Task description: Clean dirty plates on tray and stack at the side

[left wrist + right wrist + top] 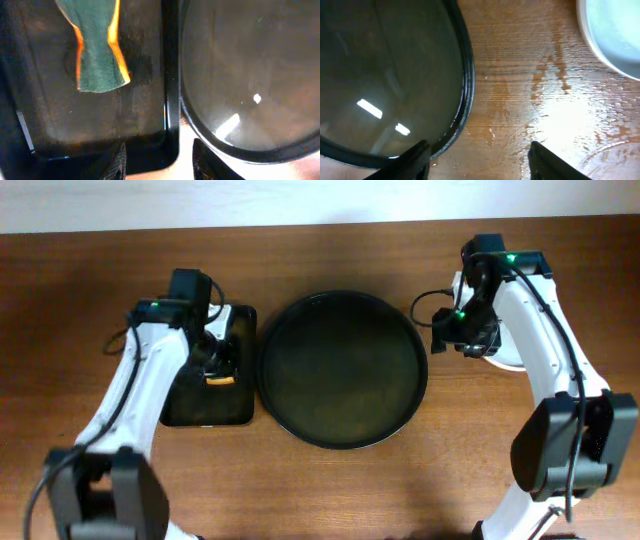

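The round black tray sits in the middle of the wooden bench, its dark floor glossy with reflected light. Just beside it, at centre left of the overhead frame, lies a smaller rectangular black tray; their rims look almost touching. The left arm reaches over this rectangular tray. In the left wrist view a green sponge with orange edges lies flat on it at upper left. The left gripper hangs above the seam between the two trays at the bottom of the frame, jaws spread and holding nothing, well apart from the sponge. At upper right of the overhead frame the right arm covers most of a white plate resting on the bench to the right of the round tray, apart from its rim. Whether more plates lie stacked there cannot be told. In the right wrist view the plate's pale edge fills the upper right corner. The right gripper is spread wide and empty over bare wood marked with wet, shiny streaks between tray and plate.
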